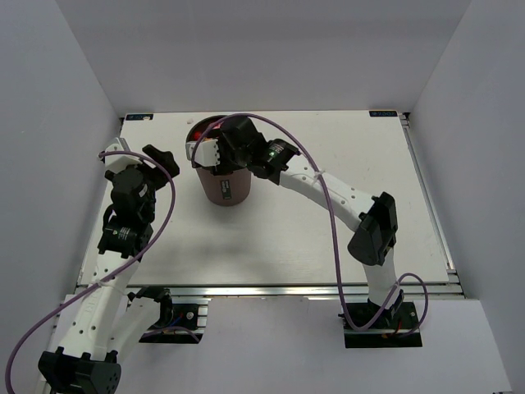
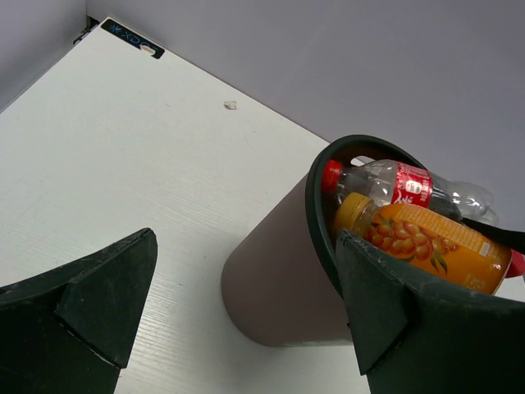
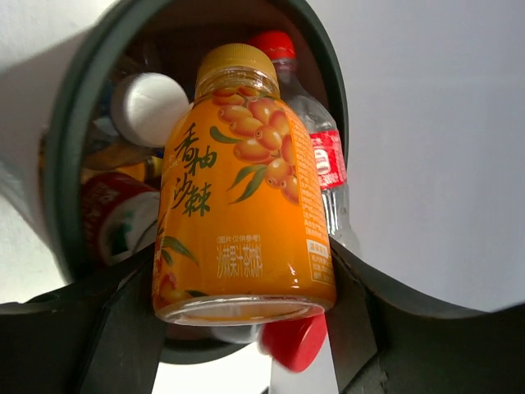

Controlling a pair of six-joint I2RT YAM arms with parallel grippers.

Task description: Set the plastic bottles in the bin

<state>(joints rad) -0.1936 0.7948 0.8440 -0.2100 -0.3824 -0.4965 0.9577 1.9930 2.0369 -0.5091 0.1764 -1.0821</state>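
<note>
The dusty mauve bin (image 1: 227, 187) stands upright at the back middle of the table. My right gripper (image 1: 215, 153) hovers over its mouth, shut on an orange bottle (image 3: 242, 197) with a yellow cap that points down into the bin (image 3: 61, 164). Several bottles lie inside, among them a clear bottle with a red cap and label (image 3: 321, 152) and one with a white cap (image 3: 148, 107). The left wrist view shows the orange bottle (image 2: 426, 245) and the red-labelled bottle (image 2: 410, 187) at the bin's rim (image 2: 316, 205). My left gripper (image 1: 138, 158) is open and empty, left of the bin.
A red cap (image 3: 295, 341) shows below the held bottle's base. The white table (image 1: 328, 246) is walled by grey panels on three sides. A small white scrap (image 2: 230, 104) lies near the back wall.
</note>
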